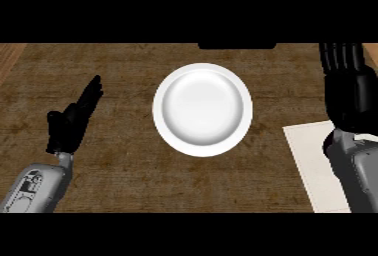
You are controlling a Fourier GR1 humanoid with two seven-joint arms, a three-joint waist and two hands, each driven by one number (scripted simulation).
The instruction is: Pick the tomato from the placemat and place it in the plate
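tomato: not visible, you may be covering it with your right hand (347, 95) above the placemat (310, 162) | right hand: grip cannot tell | left hand (74, 120): open, resting left | plate (202, 107): empty | handling: probably soft, smooth, rolls; take it across its middle

A brown wooden counter (125, 65) bears a white plate (202, 109) mid-view and a pale placemat (310, 150) at right

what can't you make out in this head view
Tomato: not visible in the head view; perhaps hidden beneath the black right hand or beyond the right edge.
Pale rectangular placemat: largely covered by the right forearm, cut off at the right edge.
Dark shape, top edge: cut off, unidentifiable.
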